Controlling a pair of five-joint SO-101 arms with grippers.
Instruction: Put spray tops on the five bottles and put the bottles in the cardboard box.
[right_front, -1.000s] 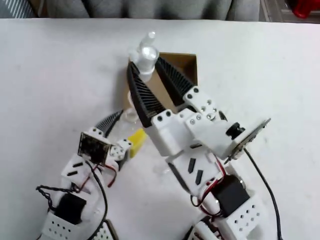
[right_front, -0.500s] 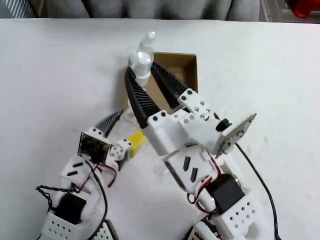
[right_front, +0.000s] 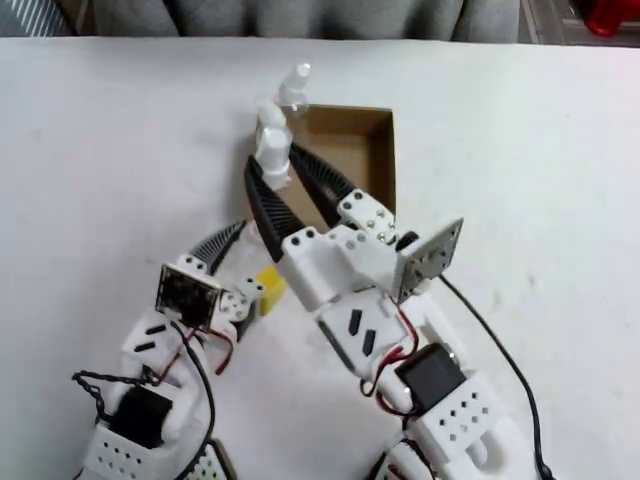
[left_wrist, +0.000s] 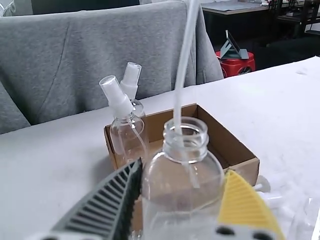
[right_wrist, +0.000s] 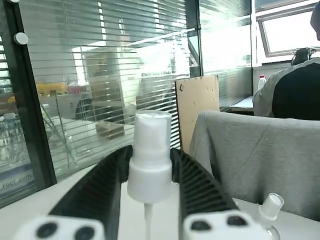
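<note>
My left gripper (left_wrist: 185, 177) is shut on a clear open-necked bottle (left_wrist: 182, 172), gripped between its black finger and its yellow finger. My right gripper (right_front: 275, 160) is shut on a white spray top (right_wrist: 149, 155) directly above that bottle. The top's thin tube (left_wrist: 182, 75) hangs down into the neck. The head of the spray top (right_front: 275, 158) sits over the left side of the cardboard box (right_front: 378, 130). Two bottles with spray tops (left_wrist: 122, 125) (left_wrist: 131, 85) stand at the box's far left corner. In the high view my left gripper (right_front: 252, 252) is just in front of the box.
Clear plastic bits (left_wrist: 272, 197) lie on the white table beside the box. A grey padded chair back (left_wrist: 75, 55) runs along the table's far edge. The table to the right of the box and to the far left is bare.
My right arm has swung left and drawn back with the spray top, from over the box's far left corner to above the bottle in my left gripper. The left arm has stayed still.
</note>
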